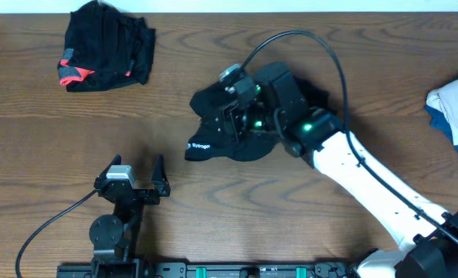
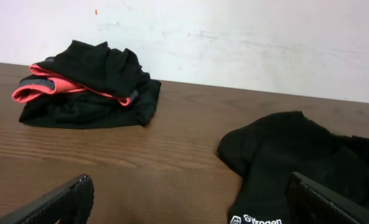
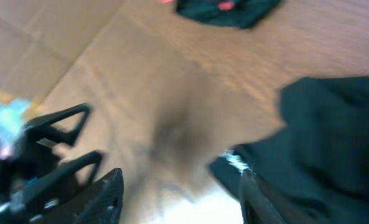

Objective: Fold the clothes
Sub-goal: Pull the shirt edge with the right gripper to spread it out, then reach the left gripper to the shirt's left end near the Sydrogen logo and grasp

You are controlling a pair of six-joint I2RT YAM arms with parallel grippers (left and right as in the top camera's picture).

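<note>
The right claw (image 3: 178,202) stands spread, with bare wood showing between its blurred fingers. It hangs over the black garment with the white logo (image 1: 213,147), which lies bunched near the middle of the tabletop (image 1: 43,139). I cannot tell whether a finger touches the fabric. The left claw (image 1: 136,166) is spread wide and holds nothing, raised by the near edge toward the left. A black bundle with coral-red trim (image 1: 109,46) sits near the far left corner, well apart from the logo garment. A white and blue cloth (image 1: 454,104) lies at the right edge.
</note>
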